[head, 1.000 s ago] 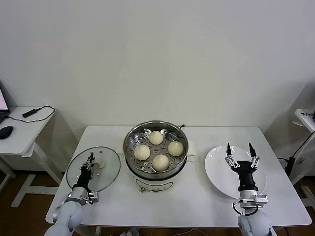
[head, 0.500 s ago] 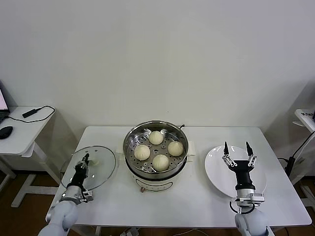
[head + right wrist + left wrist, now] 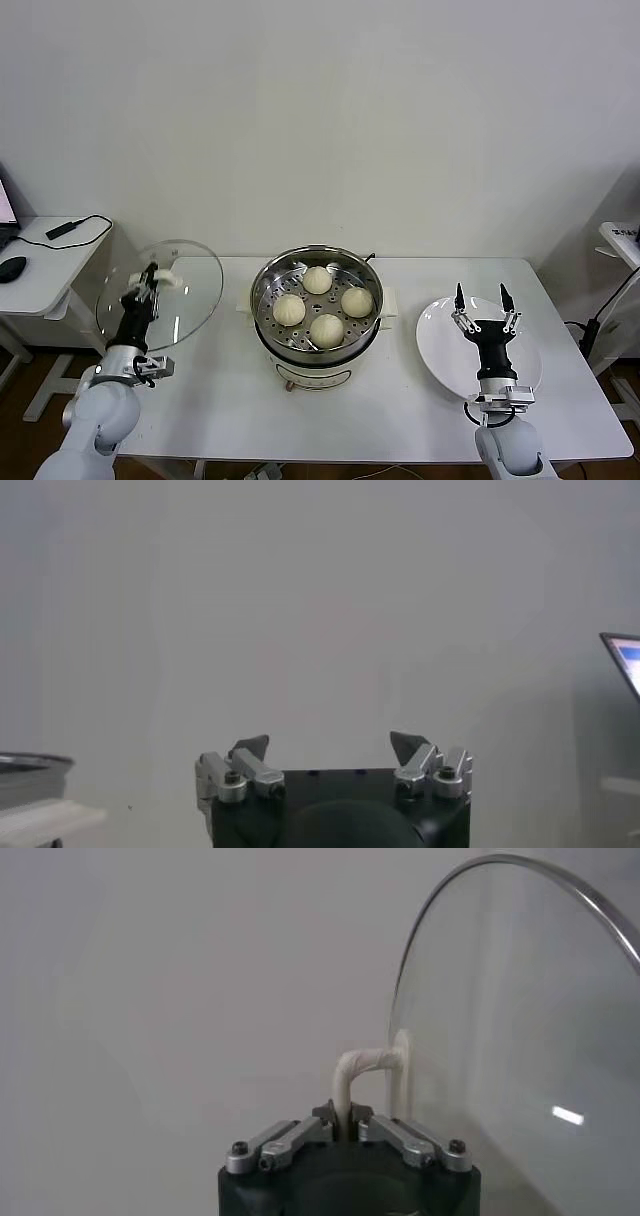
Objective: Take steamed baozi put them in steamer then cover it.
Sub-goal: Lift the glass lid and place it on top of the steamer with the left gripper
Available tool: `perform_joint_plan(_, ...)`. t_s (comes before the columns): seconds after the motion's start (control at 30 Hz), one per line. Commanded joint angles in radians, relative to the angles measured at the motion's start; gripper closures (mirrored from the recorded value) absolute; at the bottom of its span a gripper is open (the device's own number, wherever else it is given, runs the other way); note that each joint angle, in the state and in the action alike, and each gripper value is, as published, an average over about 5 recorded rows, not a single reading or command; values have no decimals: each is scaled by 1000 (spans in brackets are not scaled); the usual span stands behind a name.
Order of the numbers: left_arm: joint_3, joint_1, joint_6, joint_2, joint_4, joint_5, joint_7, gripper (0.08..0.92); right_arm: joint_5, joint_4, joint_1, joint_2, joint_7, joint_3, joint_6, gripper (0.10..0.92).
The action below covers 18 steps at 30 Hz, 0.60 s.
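Holding the glass lid (image 3: 160,293) by its white handle (image 3: 362,1080), our left gripper (image 3: 143,284) has jaws clamped, ready for covering; four baozi (image 3: 326,328) sit in the steamer (image 3: 316,305); right gripper (image 3: 479,300) idles, jaws spread, above the plate (image 3: 435,340).

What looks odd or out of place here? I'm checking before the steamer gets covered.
Nothing stands out. Four baozi sit neatly in the steamer. The left gripper holds the glass lid tilted in the air by its handle; the right gripper waits open over the plate.
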State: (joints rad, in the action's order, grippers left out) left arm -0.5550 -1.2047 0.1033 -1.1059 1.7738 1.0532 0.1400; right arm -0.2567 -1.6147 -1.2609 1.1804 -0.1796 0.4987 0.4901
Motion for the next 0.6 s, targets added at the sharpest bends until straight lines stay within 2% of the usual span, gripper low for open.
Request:
perform_joint_plan(0.03,19,-19,79,22,309,-34,-51,813,2,-1,8,1,0,2,-5,203)
perform_joint_plan(0.17,140,3,137,18,394,-25,-90,813,6,2,12,-1,-1,4,-13,203)
perform_joint_plan(0.33,336,67,227,-19,436,3,-128,813,19,21,24,8,-2,5,-15,203)
perform_joint_plan(0.6,571,189,312,-111,363,122,-187,813,52,46,32,33,-12,17,-11,203)
